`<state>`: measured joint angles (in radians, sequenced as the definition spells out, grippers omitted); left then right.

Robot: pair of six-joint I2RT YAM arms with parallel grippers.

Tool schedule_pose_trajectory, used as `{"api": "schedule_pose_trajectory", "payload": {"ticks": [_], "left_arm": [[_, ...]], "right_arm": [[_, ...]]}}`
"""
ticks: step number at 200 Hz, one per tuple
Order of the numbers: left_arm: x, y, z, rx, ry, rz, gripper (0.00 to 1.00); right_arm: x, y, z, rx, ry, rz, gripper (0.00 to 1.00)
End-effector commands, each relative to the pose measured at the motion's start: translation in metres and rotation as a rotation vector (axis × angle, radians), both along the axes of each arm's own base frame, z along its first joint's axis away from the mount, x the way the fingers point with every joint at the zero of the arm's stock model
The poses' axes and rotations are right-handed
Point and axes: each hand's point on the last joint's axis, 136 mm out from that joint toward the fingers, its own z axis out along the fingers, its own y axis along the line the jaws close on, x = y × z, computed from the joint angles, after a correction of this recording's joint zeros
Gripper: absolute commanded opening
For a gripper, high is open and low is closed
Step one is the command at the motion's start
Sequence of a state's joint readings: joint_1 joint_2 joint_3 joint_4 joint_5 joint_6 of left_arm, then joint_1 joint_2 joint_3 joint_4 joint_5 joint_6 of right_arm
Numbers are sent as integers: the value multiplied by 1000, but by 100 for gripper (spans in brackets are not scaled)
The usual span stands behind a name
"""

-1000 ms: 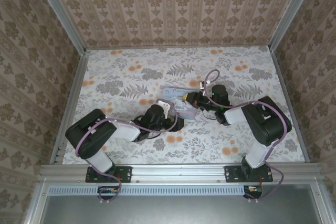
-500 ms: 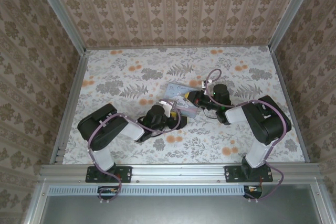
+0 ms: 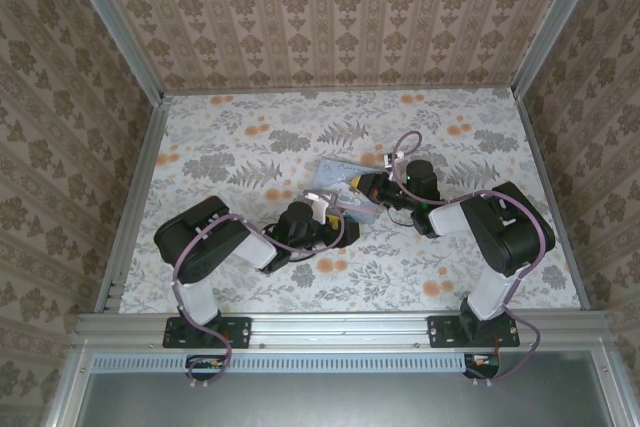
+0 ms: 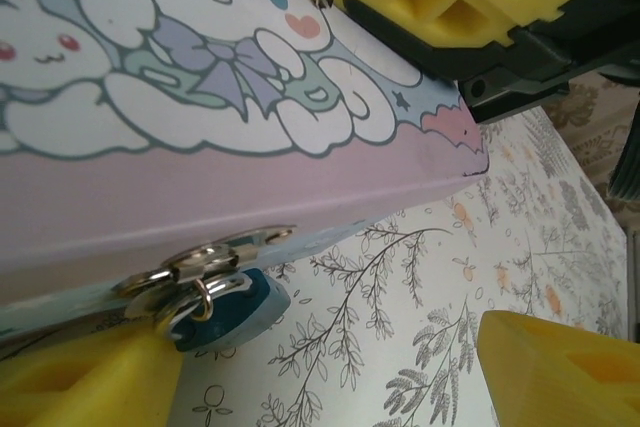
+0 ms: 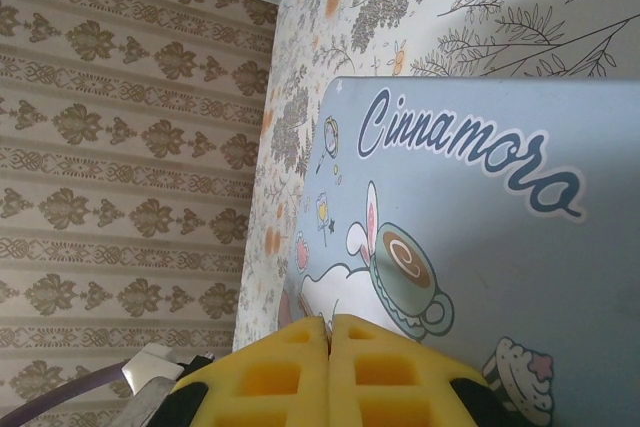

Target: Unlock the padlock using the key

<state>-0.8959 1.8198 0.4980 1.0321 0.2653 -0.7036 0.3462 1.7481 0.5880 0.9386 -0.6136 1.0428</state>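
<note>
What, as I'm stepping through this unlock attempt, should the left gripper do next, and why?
Probably shift the open left gripper sideways until the padlock sits midway between its fingers, ready to grip. The padlock hangs at the edge of the tin, right beside one finger, with the other finger far off.

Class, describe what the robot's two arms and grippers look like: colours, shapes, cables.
The left arm and right arm have bulky black housings joined by white links. A purple cable loops along each. The left gripper and right gripper carry chunky yellow pads; the right's show square recesses.
</note>
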Motion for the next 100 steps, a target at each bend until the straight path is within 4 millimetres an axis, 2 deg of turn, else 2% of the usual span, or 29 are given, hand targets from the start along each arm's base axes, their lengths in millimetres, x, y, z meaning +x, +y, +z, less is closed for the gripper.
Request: {"api": "schedule_pose_trajectory", "payload": {"ticks": [1,41,100], "left_arm": [[-5,-6,0,-59,37,-15,79],[1,-1,-13,-130,114,45,77],[-1,-1,0,-146,89,52,76]], "right_arm": [[3,2,-4,-4,7,9,0],[4,1,-2,-1,5,8,0],[5,2,-2,1,5,11,0]]}}
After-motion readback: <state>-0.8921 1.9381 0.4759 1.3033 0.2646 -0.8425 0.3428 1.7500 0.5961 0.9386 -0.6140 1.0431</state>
